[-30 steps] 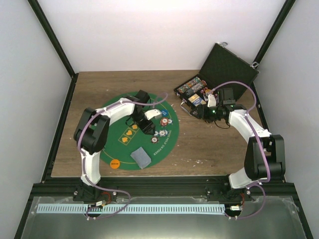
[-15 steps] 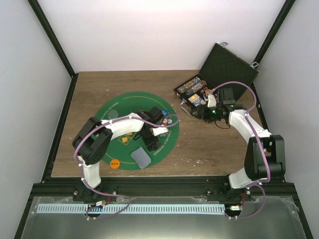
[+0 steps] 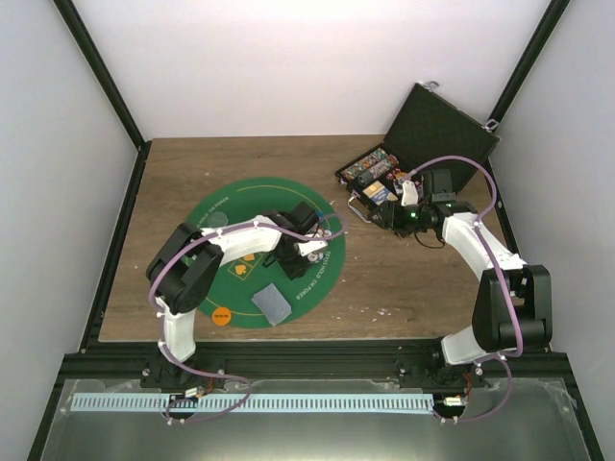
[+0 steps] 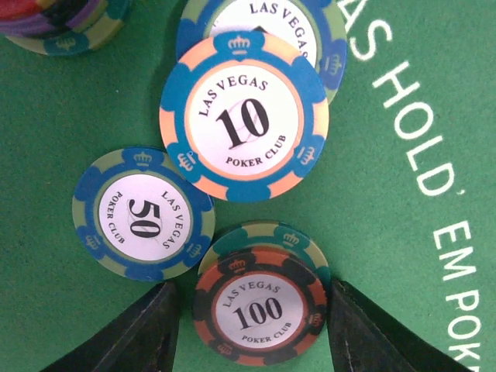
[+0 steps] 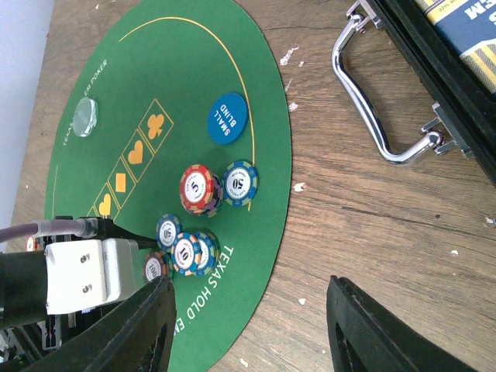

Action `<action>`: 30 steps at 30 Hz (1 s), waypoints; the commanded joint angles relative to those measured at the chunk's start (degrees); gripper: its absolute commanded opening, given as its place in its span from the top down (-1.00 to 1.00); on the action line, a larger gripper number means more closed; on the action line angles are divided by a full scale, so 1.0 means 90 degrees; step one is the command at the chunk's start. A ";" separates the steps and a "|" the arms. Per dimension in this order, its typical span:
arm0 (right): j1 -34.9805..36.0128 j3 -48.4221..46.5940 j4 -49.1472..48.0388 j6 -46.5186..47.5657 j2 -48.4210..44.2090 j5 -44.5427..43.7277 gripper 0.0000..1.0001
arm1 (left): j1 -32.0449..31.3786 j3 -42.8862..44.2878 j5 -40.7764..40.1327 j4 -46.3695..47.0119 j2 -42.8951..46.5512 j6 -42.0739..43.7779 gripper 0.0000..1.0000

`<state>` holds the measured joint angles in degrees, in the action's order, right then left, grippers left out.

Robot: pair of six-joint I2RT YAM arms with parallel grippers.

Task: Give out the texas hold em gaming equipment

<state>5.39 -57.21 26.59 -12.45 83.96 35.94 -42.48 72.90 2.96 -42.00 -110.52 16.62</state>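
Fingers of the left gripper (image 4: 254, 345) flank the 100 chip (image 4: 262, 310), grip uncertain; right gripper (image 5: 252, 318) gapes empty.

Robotics lab test cell: a wooden worktop (image 3: 404, 288) boxed in by plain white panels (image 3: 288, 67) and black metal frame posts (image 3: 99, 67), with a left arm (image 3: 183, 269) and a right arm (image 3: 500, 288) bolted to a rail (image 3: 317, 363), trailing purple cables (image 3: 461, 161).

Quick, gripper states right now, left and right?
Left gripper: open, fingers either side of the 100 chip, not gripping it.
Right gripper: open, empty.
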 commanded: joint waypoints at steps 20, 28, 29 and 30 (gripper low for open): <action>0.0026 -0.0001 0.0014 0.0171 -0.0025 -0.0029 -0.09 | -0.0023 0.0149 0.0231 -0.0639 0.0128 0.0309 1.00; 0.0026 -0.0020 0.0004 0.0162 0.0007 -0.0004 -0.09 | 0.0046 0.0607 0.0378 -0.1160 0.0323 0.0452 1.00; 0.0025 -0.0015 0.0003 0.0176 0.0012 -0.0016 -0.09 | 0.0085 0.0698 0.0342 -0.1151 0.0292 0.0451 1.00; 0.0024 -0.0020 0.0004 0.0173 0.0022 -0.0019 -0.09 | 0.0111 0.0808 0.0264 -0.1132 0.0246 0.0430 1.00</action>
<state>5.39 -57.21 26.59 -11.40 83.96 35.94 -42.39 76.14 5.41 -50.70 -109.62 19.68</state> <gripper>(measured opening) 0.546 0.407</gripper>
